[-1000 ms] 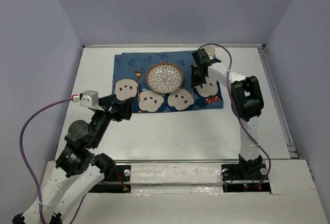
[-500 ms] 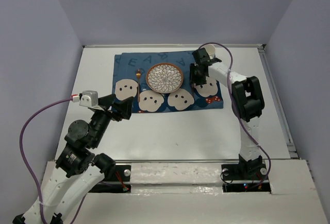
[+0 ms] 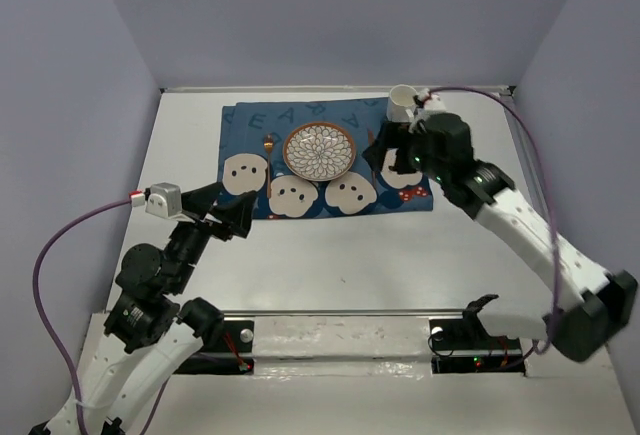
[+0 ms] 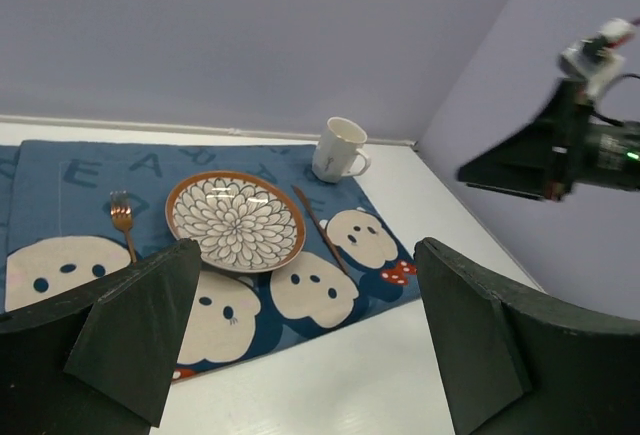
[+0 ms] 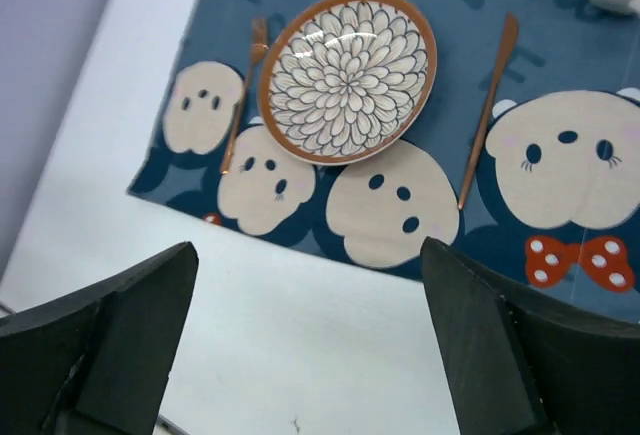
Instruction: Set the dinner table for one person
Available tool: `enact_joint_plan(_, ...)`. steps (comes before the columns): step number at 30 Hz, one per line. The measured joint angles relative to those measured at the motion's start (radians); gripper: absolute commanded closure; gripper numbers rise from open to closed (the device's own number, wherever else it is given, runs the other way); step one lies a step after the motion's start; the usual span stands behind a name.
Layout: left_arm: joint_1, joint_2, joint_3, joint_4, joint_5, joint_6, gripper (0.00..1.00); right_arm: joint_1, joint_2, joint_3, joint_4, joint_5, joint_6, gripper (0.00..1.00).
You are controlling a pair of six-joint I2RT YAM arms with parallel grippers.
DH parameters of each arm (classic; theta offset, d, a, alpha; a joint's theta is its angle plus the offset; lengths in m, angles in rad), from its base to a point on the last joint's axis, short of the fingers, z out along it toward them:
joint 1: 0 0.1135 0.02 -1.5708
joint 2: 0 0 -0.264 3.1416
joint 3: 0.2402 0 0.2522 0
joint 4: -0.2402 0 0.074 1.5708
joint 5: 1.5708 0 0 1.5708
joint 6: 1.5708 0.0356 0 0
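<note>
Two arms: left gripper (image 4: 308, 265) hangs off the near left corner of the mat (image 3: 330, 118); right gripper (image 5: 310, 255) hangs over the mat's right end.
Jaws: spread wide apart on both arms, with nothing between them.
Table (image 3: 350, 255): large matte white top that fills the workspace under both arms and carries the mat on its far half.
Plate (image 3: 319, 150): patterned, brown-rimmed, lying flat at the mat's middle.
Fork (image 5: 245, 105): just left of the plate, tines pointing far.
Knife (image 5: 488, 105): just right of the plate and roughly parallel to the fork.
Mug (image 4: 340, 148): white, upright, at the mat's far right corner; it cannot be told whether it stands wholly on the cloth.
Progress: judged complete or nearly so, since one place setting already lies in order.
Handling, table: judged rigid, heavy and fixed, with a smooth face on which the cloth may slide; it is a surface to set things on, not something to grasp.
Handling, settings: plate and mug look hard, slippery and breakable, while the cutlery is thin and lies flat.
Hold points: plate by its rim, mug by its handle or wall, cutlery at mid-handle.
</note>
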Motion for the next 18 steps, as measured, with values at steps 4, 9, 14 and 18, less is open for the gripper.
enact_joint_plan(4, 0.0, -0.006, 0.0, 0.029, 0.022, 0.005, 0.01, 0.003, -0.415, -0.22, 0.087, 0.005, 0.009, 0.0)
enact_joint_plan(9, 0.0, 0.017, 0.035, 0.018, 0.024, 0.03, 0.01, -0.001, -0.827, -0.403, 0.177, 0.005, 0.016, 0.0)
enact_joint_plan(14, 0.0, 0.024, 0.072, 0.021, 0.025, 0.039, 0.01, -0.001, -1.009, -0.502, 0.205, 0.023, 0.027, 0.0)
enact_joint_plan(18, 0.0, 0.024, 0.076, 0.021, 0.036, 0.041, 0.01, -0.001, -0.995, -0.541, 0.196, 0.028, 0.044, 0.0)
